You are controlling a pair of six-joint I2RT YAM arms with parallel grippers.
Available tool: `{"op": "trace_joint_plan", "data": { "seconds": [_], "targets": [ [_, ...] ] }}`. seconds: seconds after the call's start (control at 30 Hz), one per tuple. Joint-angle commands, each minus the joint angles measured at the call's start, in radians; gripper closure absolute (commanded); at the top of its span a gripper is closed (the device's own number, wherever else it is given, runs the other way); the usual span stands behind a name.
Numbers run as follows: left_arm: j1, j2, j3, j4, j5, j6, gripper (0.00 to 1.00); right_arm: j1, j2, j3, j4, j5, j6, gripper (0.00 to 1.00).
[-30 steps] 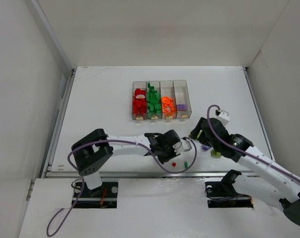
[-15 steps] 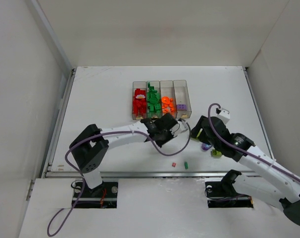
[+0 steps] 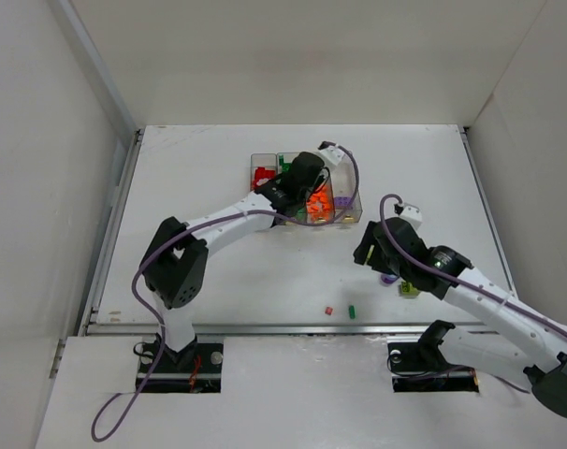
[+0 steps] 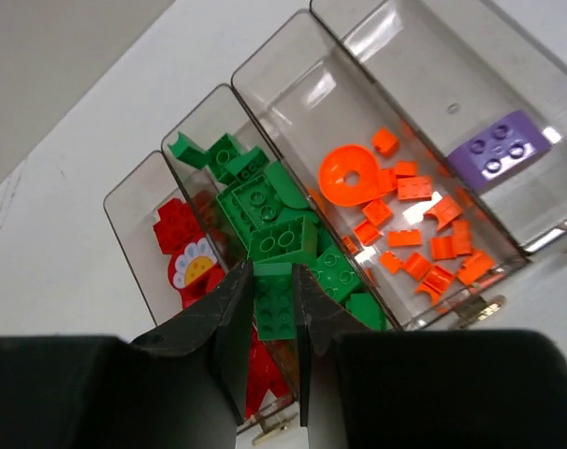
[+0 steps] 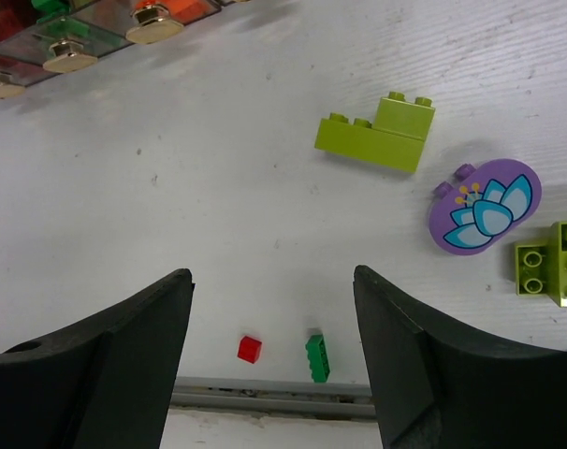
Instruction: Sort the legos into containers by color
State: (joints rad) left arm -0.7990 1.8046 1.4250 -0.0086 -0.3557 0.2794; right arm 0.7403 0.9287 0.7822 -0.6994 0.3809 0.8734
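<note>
My left gripper (image 4: pixel 271 281) is closed on a green brick (image 4: pixel 276 313), pinched between both fingers, and it hangs above the containers (image 4: pixel 302 94). In my left wrist view the four clear bins lie side by side from 9 o'clock toward 2 o'clock. The first has red legos (image 4: pixel 179 224), the second green legos (image 4: pixel 265 201), the third orange legos (image 4: pixel 410 229), and the fourth one purple brick (image 4: pixel 497 152).

My right gripper (image 5: pixel 272 281) is open with nothing between the jaws, above the white table (image 5: pixel 171 168). Seen from the gap of these jaws, a lime stepped brick (image 5: pixel 377 136) lies at 1 o'clock. A purple oval piece (image 5: pixel 485 206) with a flower is at 2 o'clock, and another lime brick (image 5: pixel 553 262) is at 3 o'clock. A small green bit (image 5: pixel 317 357) is at 5 o'clock, and a small red bit (image 5: pixel 249 349) is just beside it, near 6 o'clock.
</note>
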Motion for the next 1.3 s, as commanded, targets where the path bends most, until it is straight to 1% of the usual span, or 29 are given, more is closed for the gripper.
{"op": "trace_joint_plan", "data": {
  "seconds": [0.0,0.07,0.17,0.2,0.23,0.33,0.37,0.4,0.5,0.57,0.63,0.67,0.73,0.77,0.9,0.93,0.97,1.07,1.13,1.2,1.23,1.27],
  "targets": [
    [0.024,0.033,0.032,0.053,-0.022,-0.012,1.00,0.007,0.042,0.080,-0.005,-0.023,-0.053,0.25],
    [0.033,0.053,0.032,0.053,-0.011,-0.023,1.00,0.007,0.071,0.089,-0.031,-0.037,-0.053,0.24],
    [0.034,0.064,0.022,0.078,0.001,-0.023,0.99,0.007,0.131,0.078,-0.041,-0.117,-0.071,0.23],
    [0.043,0.074,0.022,0.078,0.001,-0.008,0.86,0.007,0.160,0.066,-0.041,-0.167,-0.071,0.23],
    [0.043,0.075,0.022,0.087,0.001,0.001,0.76,0.007,0.171,0.051,-0.041,-0.192,-0.071,0.22],
    [0.053,0.084,-0.005,0.087,0.011,0.001,0.51,0.025,0.180,0.020,-0.041,-0.240,-0.053,0.19],
    [0.053,0.084,-0.005,0.078,0.011,0.001,0.45,0.034,0.165,-0.003,-0.041,-0.249,-0.042,0.19],
    [0.053,0.084,-0.014,0.078,0.020,-0.008,0.35,0.045,0.154,-0.014,-0.041,-0.249,-0.021,0.19],
    [0.053,0.062,-0.014,0.039,0.020,-0.020,0.22,0.076,0.124,-0.057,-0.041,-0.270,0.024,0.19],
    [0.053,0.052,-0.014,0.006,0.020,-0.031,0.21,0.085,0.111,-0.096,-0.020,-0.324,0.033,0.22],
    [0.053,0.041,-0.005,-0.020,-0.003,-0.054,0.21,0.096,0.122,-0.116,-0.011,-0.339,0.047,0.26],
    [0.053,0.026,-0.005,-0.033,-0.018,-0.054,0.21,0.114,0.122,-0.116,-0.011,-0.339,0.047,0.30],
    [0.053,0.007,-0.005,-0.077,-0.032,-0.083,0.20,0.131,0.143,-0.141,-0.011,-0.339,0.058,0.35],
    [0.053,-0.004,-0.005,-0.093,-0.045,-0.092,0.20,0.131,0.144,-0.150,0.009,-0.339,0.058,0.39],
    [0.053,-0.066,-0.043,-0.163,-0.075,-0.132,0.20,0.131,0.199,-0.198,0.124,-0.381,0.058,0.41],
    [0.053,-0.076,-0.043,-0.184,-0.089,-0.144,0.20,0.131,0.229,-0.207,0.124,-0.381,0.058,0.41],
    [0.053,-0.085,-0.067,-0.194,-0.112,-0.144,0.18,0.131,0.240,-0.207,0.124,-0.381,0.058,0.44],
    [0.063,-0.114,-0.109,-0.214,-0.153,-0.155,0.18,0.131,0.240,-0.218,0.124,-0.355,0.058,0.48],
    [0.063,-0.140,-0.135,-0.214,-0.166,-0.155,0.18,0.131,0.231,-0.218,0.124,-0.335,0.058,0.54],
    [0.063,-0.149,-0.170,-0.214,-0.166,-0.164,0.18,0.131,0.231,-0.218,0.124,-0.318,0.058,0.58],
    [0.063,-0.165,-0.179,-0.214,-0.166,-0.173,0.18,0.131,0.243,-0.218,0.136,-0.318,0.058,0.63],
    [0.072,-0.165,-0.179,-0.214,-0.166,-0.174,0.18,0.131,0.254,-0.230,0.159,-0.309,0.058,0.66]
  ]
}}
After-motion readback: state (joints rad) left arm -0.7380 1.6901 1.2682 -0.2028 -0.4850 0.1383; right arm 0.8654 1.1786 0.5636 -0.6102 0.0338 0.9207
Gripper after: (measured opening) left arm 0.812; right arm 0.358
